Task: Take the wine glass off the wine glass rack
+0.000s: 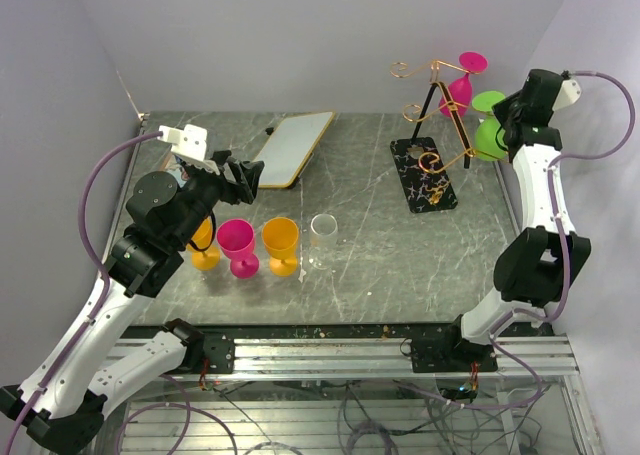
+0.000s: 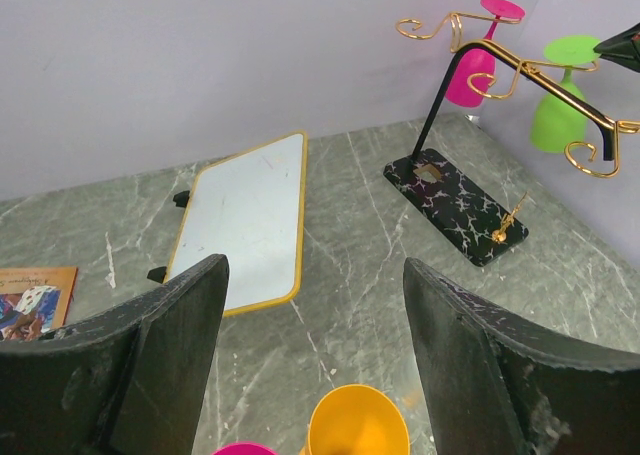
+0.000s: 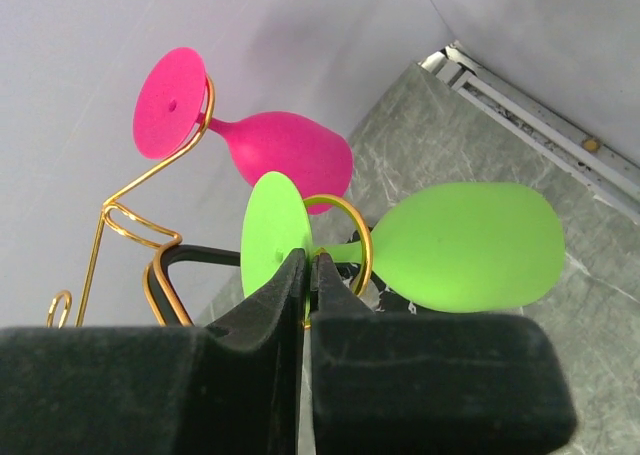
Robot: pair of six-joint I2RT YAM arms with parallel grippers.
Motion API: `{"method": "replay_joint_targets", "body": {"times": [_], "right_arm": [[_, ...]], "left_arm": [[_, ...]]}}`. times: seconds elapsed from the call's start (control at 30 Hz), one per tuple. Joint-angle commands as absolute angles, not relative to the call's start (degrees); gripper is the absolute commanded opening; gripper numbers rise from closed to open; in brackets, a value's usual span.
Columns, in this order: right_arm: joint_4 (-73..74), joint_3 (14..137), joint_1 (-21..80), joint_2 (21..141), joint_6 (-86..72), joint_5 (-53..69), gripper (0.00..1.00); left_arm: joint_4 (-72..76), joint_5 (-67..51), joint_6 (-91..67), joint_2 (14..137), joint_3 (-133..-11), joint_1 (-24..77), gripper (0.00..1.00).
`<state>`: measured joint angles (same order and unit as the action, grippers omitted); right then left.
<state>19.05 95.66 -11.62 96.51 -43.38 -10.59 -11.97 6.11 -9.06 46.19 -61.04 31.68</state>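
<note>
The right wrist view shows the right gripper (image 3: 310,267) pinched shut on the flat foot of the lime-green plastic wine glass (image 3: 465,245), which hangs in the copper-gold wire wine glass rack (image 3: 200,254). The stem runs sideways from the fingertips, with the bowl pointing right. The left gripper (image 2: 312,265) gapes wide and holds nothing.

My right claw (image 3: 308,275) is pinched on the green wine glass (image 3: 465,245) stem. The wine glass rack (image 1: 424,175) curls its gold wire around that stem, and the pink wine glass (image 3: 285,155) hangs just beside. Bare table (image 1: 380,235) lies open between the rack base and the standing cups (image 1: 237,243).
</note>
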Motion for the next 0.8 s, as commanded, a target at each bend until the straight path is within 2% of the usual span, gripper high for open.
{"method": "replay_joint_targets", "body": {"times": [0.0,0.33,0.77], "right_arm": [[16.35,92.43,-12.23,93.69,-46.41,-11.91,0.0],[6.71,84.33,-15.85,90.93,-56.51,-5.45,0.0],[4.69,87.15,-16.67,95.42,-57.97,2.12,0.0]], "left_arm": [[-9.49,5.05,-9.56,46.31,-60.29,31.55,0.81],[-9.48,5.21,-9.74,46.41,-60.21,31.55,0.81],[-9.41,5.23,-9.75,46.26,-60.21,31.55,0.81]]}}
